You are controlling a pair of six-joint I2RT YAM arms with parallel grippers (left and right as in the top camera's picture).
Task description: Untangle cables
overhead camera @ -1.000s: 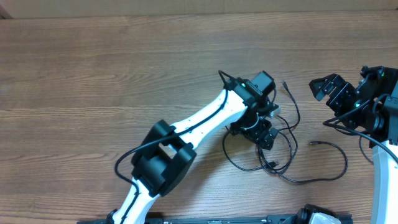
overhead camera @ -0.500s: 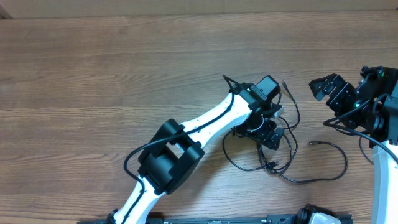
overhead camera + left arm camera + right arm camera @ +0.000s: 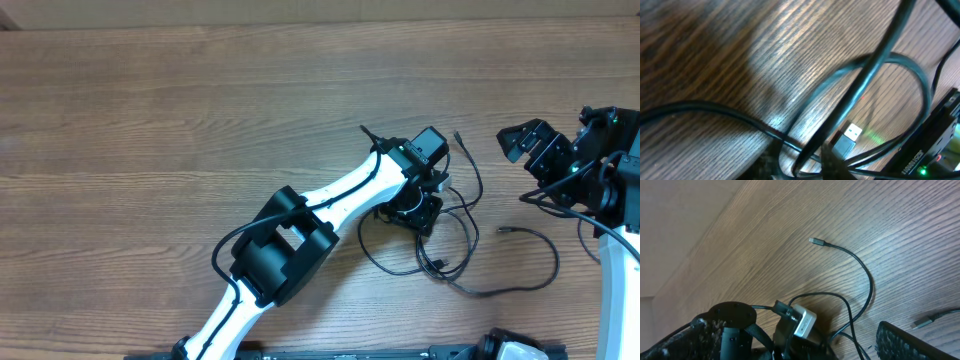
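Left claw (image 3: pixel 422 212) sits among the cables (image 3: pixel 867 75), its jaws obscured.

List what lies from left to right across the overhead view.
Left arm's black elbow → left gripper → upper cable's free tip → right gripper. The tangled cables span the middle, so they have no clear place.

A wooden table (image 3: pixel 150 120) of warm brown colour fills almost every view, and its fine grain runs along its length. Beyond its far edge shows a narrow, paler beige strip (image 3: pixel 300 8); whether this is wall or floor cannot be told. The light is soft and even. Seen from close, the wood carries a pale shine (image 3: pixel 805 20) beside a dark shadow (image 3: pixel 685 30).
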